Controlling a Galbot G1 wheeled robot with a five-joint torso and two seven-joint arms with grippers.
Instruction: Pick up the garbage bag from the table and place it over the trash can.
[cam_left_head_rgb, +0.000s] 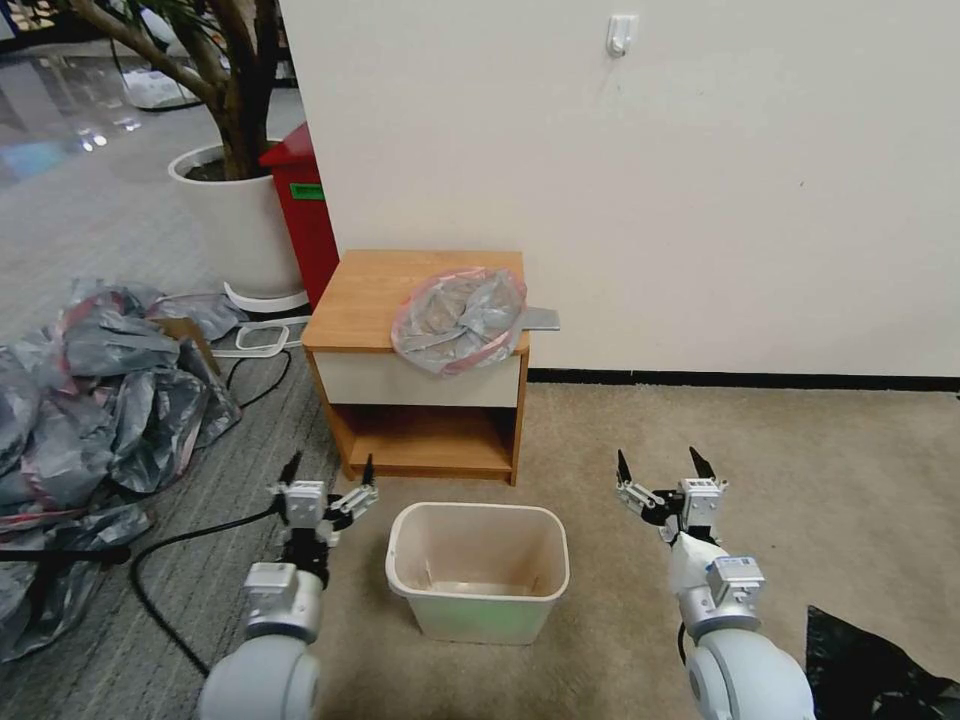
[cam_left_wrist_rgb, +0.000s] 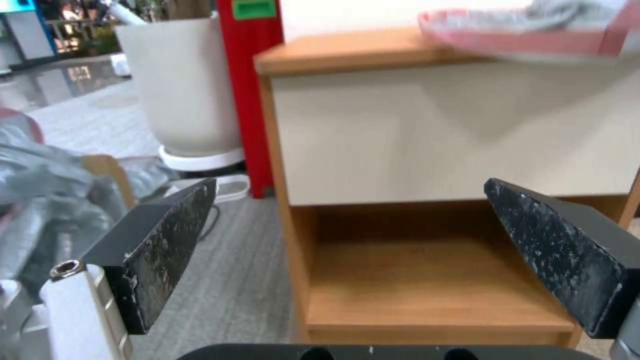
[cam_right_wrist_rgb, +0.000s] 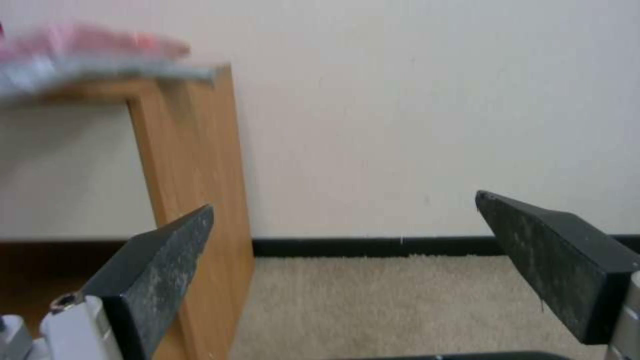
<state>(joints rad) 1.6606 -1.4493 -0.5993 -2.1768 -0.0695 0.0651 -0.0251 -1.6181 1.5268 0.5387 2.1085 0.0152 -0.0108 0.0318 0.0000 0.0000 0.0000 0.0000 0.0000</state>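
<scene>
The left gripper (cam_left_head_rgb: 329, 468) is hanging low w/ its fingers spread wide and nothing between them, just in front of the table's (cam_left_head_rgb: 370, 292) open shelf, left of the trash can (cam_left_head_rgb: 478, 570). In the left wrist view the two dark, scuffed fingers (cam_left_wrist_rgb: 170, 245) are framing the shelf and white drawer front. The right gripper (cam_left_head_rgb: 660, 463) is sitting at about the same height on the other side of the can, also spread open and holding nothing; its wrist view is facing the table's right side panel (cam_right_wrist_rgb: 193, 200), the wall and the beige carpet.

The garbage bag (cam_left_head_rgb: 462, 318) is lying on the table top, toward the front right corner, w/ its lower edge drooping over the front edge onto the drawer front. It is looking thin, crinkled, translucent grey, bunched into a loose round shape w/ a pink-red band running round its rim. The trash can, cream, rectangular w/ rounded corners, is standing upright on the floor right in front of the table, between the two arms.

A heap of similar grey bags (cam_left_head_rgb: 90, 400) is lying on the floor well to the left, and a red bin (cam_left_head_rgb: 305, 215) is standing behind the table beside a white plant pot (cam_left_head_rgb: 235, 225).
</scene>
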